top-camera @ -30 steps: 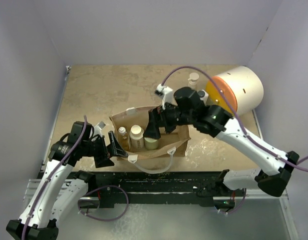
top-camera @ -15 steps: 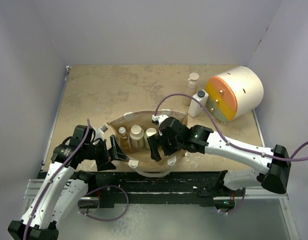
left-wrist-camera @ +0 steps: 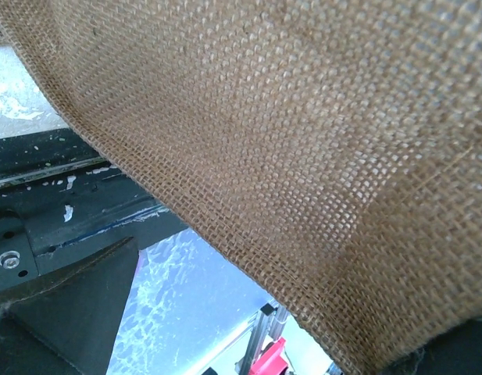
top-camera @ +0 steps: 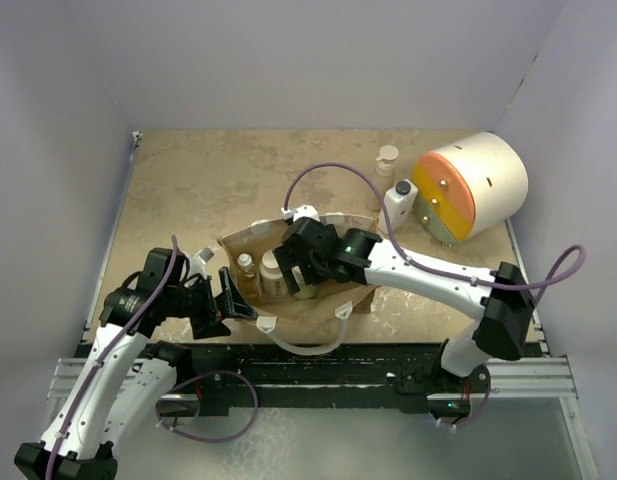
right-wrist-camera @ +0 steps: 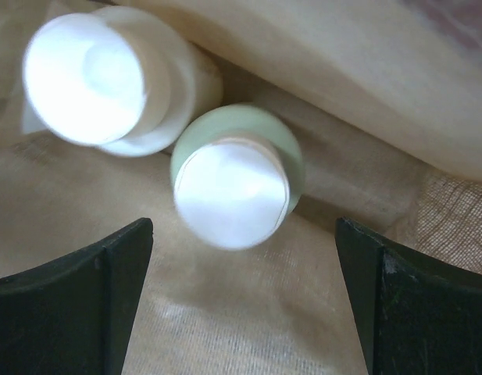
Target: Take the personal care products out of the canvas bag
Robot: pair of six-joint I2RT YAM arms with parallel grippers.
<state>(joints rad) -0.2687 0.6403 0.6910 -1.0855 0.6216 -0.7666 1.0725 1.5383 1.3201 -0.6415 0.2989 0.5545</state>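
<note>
Spread wide over olive-green bottle (right-wrist-camera: 231, 191) inside canvas bag (top-camera: 308, 308) with right gripper (right-wrist-camera: 242, 230), open beside bag's 9 o'clock wall with left gripper (top-camera: 233, 300)

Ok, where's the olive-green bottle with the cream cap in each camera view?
Top external: the olive-green bottle stands inside the canvas bag, mostly hidden under the right pincer.
Left wrist: not in it; only the bag's weave shows.
Right wrist: centre of frame, between the open pincer fingers.
Shared landmark: the canvas bag, seen in all three.
</note>
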